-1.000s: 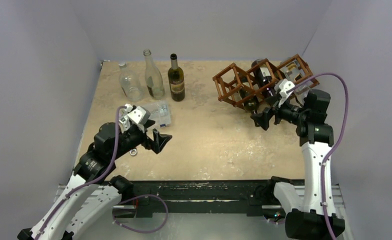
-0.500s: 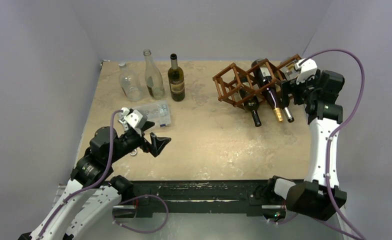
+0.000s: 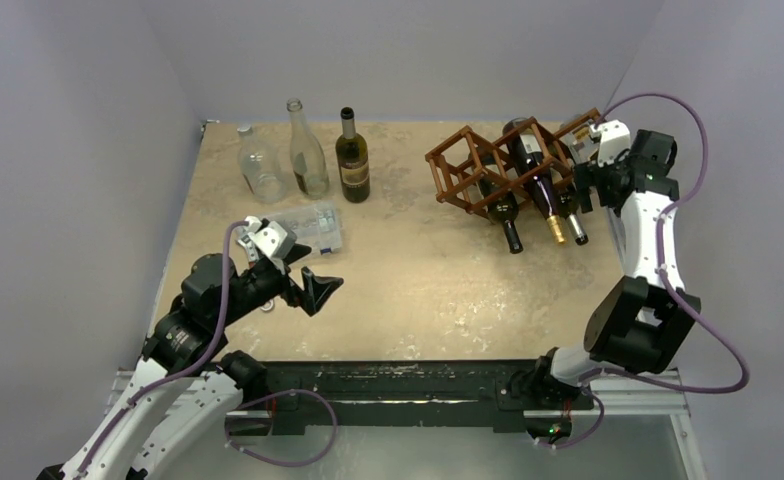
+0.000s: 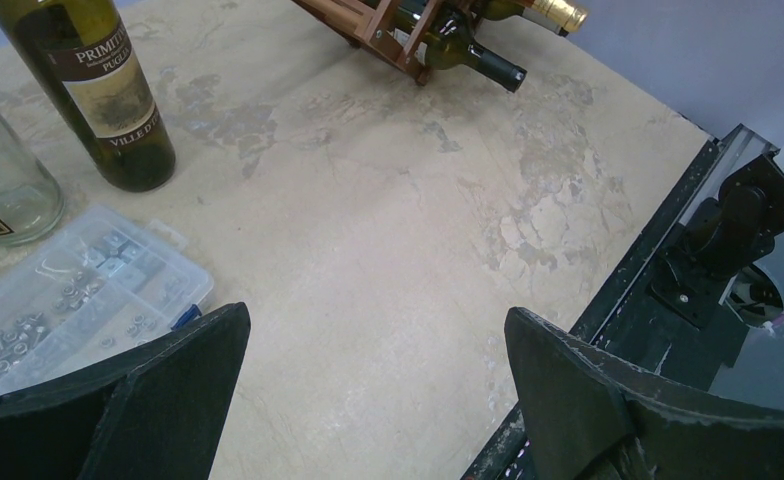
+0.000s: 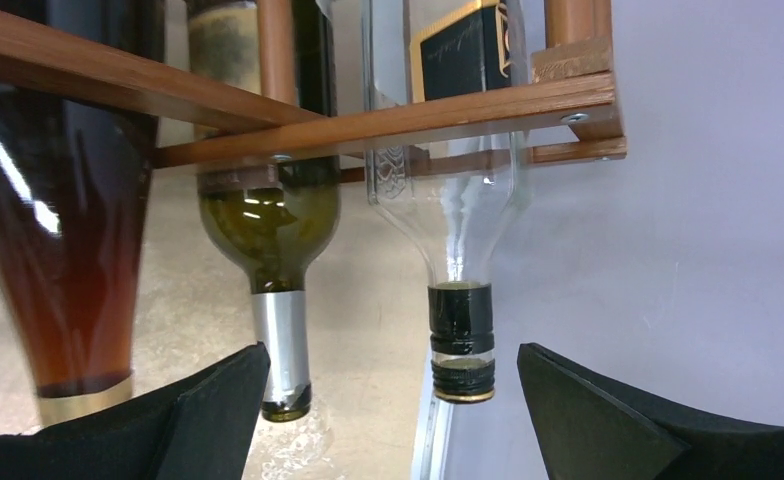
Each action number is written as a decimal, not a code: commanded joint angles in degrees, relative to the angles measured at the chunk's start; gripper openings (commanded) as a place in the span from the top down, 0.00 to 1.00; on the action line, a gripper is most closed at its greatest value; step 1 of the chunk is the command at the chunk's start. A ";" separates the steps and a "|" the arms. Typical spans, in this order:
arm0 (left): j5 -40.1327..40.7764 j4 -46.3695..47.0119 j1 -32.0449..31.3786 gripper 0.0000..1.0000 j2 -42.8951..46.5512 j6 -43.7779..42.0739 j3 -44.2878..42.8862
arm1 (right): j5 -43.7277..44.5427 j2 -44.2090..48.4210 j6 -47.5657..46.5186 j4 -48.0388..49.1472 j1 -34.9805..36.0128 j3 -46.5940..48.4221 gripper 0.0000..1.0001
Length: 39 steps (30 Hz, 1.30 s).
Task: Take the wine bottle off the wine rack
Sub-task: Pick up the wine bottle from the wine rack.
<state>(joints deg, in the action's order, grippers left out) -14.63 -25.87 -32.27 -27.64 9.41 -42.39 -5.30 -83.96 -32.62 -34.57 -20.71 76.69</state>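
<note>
The counter (image 3: 418,270) is a mottled beige, stone-look slab, closed in on three sides by plain pale grey walls. At its far right stands the wine rack (image 3: 465,162), set askew, with wine bottles (image 3: 528,155) lying in its cells, necks toward the near edge. The right tool (image 5: 388,370) hangs released at the rack's right end, facing a clear black-capped bottle (image 5: 461,335) and touching nothing. The left tool (image 4: 378,340), also released, hovers over bare counter near a clear parts box (image 4: 68,295).

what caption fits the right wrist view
Open right fingers frame the black-capped neck of a clear bottle in the wooden rack
</note>
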 commanded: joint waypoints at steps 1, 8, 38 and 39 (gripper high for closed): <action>-0.74 1.70 0.11 0.00 0.05 -0.52 0.03 | 3.07 -2.21 -2.68 3.79 -0.70 1.30 0.02; -0.53 1.79 0.11 0.00 -0.20 -0.70 0.18 | 3.45 -8.55 -3.75 4.13 -0.75 3.73 0.09; -0.59 2.01 0.10 0.00 -0.44 -0.85 0.46 | 4.18 -14.95 -5.30 6.83 -0.68 6.34 0.58; -0.57 2.00 0.10 0.00 -0.39 -0.88 0.45 | 4.18 -15.08 -5.34 6.65 -0.65 6.44 0.58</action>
<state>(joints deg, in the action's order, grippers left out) -14.72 -25.82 -32.27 -28.08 9.37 -42.26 -0.54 -98.32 -37.56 -28.51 -21.67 80.68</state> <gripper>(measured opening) 0.998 0.429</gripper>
